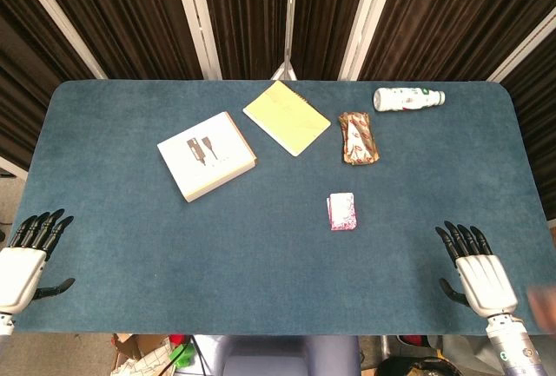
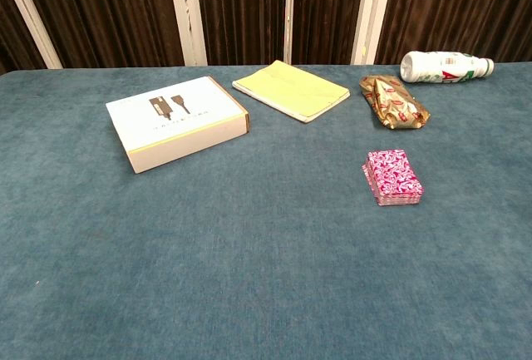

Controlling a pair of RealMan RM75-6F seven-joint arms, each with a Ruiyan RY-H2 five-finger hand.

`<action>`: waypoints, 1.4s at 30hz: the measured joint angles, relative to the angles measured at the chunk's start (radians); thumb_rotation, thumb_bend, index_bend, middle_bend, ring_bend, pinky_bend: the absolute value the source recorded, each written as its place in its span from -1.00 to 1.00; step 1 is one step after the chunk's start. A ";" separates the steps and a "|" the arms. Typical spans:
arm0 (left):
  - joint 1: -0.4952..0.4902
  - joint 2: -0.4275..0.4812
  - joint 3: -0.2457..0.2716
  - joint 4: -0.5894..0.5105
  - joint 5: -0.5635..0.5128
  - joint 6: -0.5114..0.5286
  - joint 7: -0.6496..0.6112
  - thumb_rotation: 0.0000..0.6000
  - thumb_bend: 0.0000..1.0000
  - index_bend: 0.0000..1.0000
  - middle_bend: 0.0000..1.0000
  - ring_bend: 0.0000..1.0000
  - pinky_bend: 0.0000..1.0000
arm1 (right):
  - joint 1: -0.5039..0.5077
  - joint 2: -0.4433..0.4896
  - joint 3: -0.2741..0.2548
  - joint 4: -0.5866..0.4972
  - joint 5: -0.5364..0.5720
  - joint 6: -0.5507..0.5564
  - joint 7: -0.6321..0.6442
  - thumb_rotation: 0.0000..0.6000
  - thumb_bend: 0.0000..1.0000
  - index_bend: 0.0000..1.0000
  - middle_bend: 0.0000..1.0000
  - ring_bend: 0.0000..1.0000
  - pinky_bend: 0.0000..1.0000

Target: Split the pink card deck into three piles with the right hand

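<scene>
The pink card deck (image 1: 341,211) lies as one stack on the blue table, right of centre; the chest view shows the pink card deck (image 2: 392,176) flat and squared, with nothing touching it. My right hand (image 1: 476,274) hovers over the table's near right edge, fingers spread, holding nothing, well to the right of and nearer than the deck. At the near left edge hovers my left hand (image 1: 26,257), also with fingers apart and nothing in it. Neither hand appears in the chest view.
A white box (image 1: 206,155) sits left of centre, a yellow notepad (image 1: 287,117) behind the middle, a brown snack wrapper (image 1: 358,138) just behind the deck, and a white bottle (image 1: 408,98) on its side at the far right.
</scene>
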 measured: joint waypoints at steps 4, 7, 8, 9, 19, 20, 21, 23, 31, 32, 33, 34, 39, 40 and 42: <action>0.001 0.000 0.000 0.001 0.002 0.003 0.000 1.00 -1.00 -1.00 -1.00 -1.00 -1.00 | -0.001 -0.001 0.000 0.000 -0.004 0.003 0.005 1.00 -0.33 -1.00 -1.00 -1.00 -1.00; 0.002 -0.001 -0.001 0.001 0.001 0.004 0.000 1.00 -1.00 -1.00 -1.00 -1.00 -1.00 | 0.000 -0.002 0.002 -0.001 -0.008 0.006 0.012 1.00 -0.32 -1.00 -1.00 -1.00 -1.00; 0.002 0.000 -0.001 0.001 0.001 0.005 -0.001 1.00 -1.00 -1.00 -1.00 -1.00 -1.00 | 0.000 -0.003 0.002 -0.001 -0.009 0.008 0.014 1.00 -0.32 -1.00 -1.00 -1.00 -1.00; 0.002 0.000 -0.001 0.001 0.002 0.006 -0.001 1.00 -1.00 -1.00 -1.00 -1.00 -1.00 | 0.000 -0.004 0.003 -0.002 -0.010 0.009 0.016 1.00 -0.33 -1.00 -1.00 -1.00 -1.00; 0.005 0.000 -0.010 0.000 -0.007 0.016 -0.017 1.00 -1.00 -1.00 -1.00 -1.00 -1.00 | 0.039 -0.016 0.048 -0.051 -0.011 -0.001 0.001 1.00 -0.36 -1.00 -1.00 -1.00 -1.00; 0.005 0.000 -0.013 -0.001 -0.010 0.019 -0.020 1.00 -1.00 -1.00 -1.00 -1.00 -1.00 | 0.047 -0.018 0.056 -0.058 -0.001 -0.012 -0.008 1.00 -0.36 -1.00 -1.00 -1.00 -1.00; 0.005 -0.001 -0.015 -0.001 -0.011 0.021 -0.023 1.00 -1.00 -1.00 -1.00 -1.00 -1.00 | 0.057 -0.021 0.064 -0.065 0.011 -0.023 -0.017 1.00 -0.36 -1.00 -1.00 -1.00 -1.00; 0.005 0.000 -0.015 0.000 -0.012 0.021 -0.029 1.00 -1.00 -1.00 -1.00 -1.00 -1.00 | 0.080 -0.030 0.085 -0.083 0.046 -0.053 -0.040 1.00 -0.36 -1.00 -1.00 -1.00 -1.00; -0.004 0.013 -0.010 -0.013 -0.024 -0.016 -0.046 1.00 -1.00 -1.00 -1.00 -1.00 -1.00 | 0.202 -0.107 0.166 -0.125 0.253 -0.214 -0.149 1.00 -0.36 -1.00 -1.00 -1.00 -1.00; -0.006 0.016 -0.009 -0.016 -0.026 -0.020 -0.050 1.00 -1.00 -1.00 -1.00 -1.00 -1.00 | 0.219 -0.120 0.175 -0.128 0.286 -0.232 -0.166 1.00 -0.36 -1.00 -1.00 -1.00 -1.00; -0.007 0.020 -0.009 -0.019 -0.029 -0.024 -0.055 1.00 -1.00 -1.00 -1.00 -1.00 -1.00 | 0.237 -0.134 0.184 -0.129 0.320 -0.248 -0.185 1.00 -0.36 -1.00 -1.00 -1.00 -1.00; -0.008 0.023 -0.009 -0.022 -0.032 -0.028 -0.061 1.00 -1.00 -1.00 -1.00 -1.00 -1.00 | 0.261 -0.154 0.195 -0.129 0.367 -0.269 -0.212 1.00 -0.36 -1.00 -1.00 -1.00 -1.00; -0.015 0.039 -0.010 -0.031 -0.046 -0.047 -0.092 1.00 -1.00 -1.00 -1.00 -1.00 -1.00 | 0.366 -0.250 0.231 -0.109 0.543 -0.330 -0.333 1.00 -0.36 -1.00 -1.00 -1.00 -1.00; -0.016 0.042 -0.009 -0.032 -0.049 -0.052 -0.097 1.00 -1.00 -1.00 -1.00 -1.00 -1.00 | 0.390 -0.275 0.238 -0.098 0.583 -0.338 -0.362 1.00 -0.37 -1.00 -1.00 -1.00 -1.00; -0.018 0.047 -0.009 -0.036 -0.054 -0.060 -0.108 1.00 -1.00 -1.00 -1.00 -1.00 -1.00 | 0.426 -0.309 0.246 -0.081 0.638 -0.346 -0.403 1.00 -0.38 -1.00 -1.00 -1.00 -1.00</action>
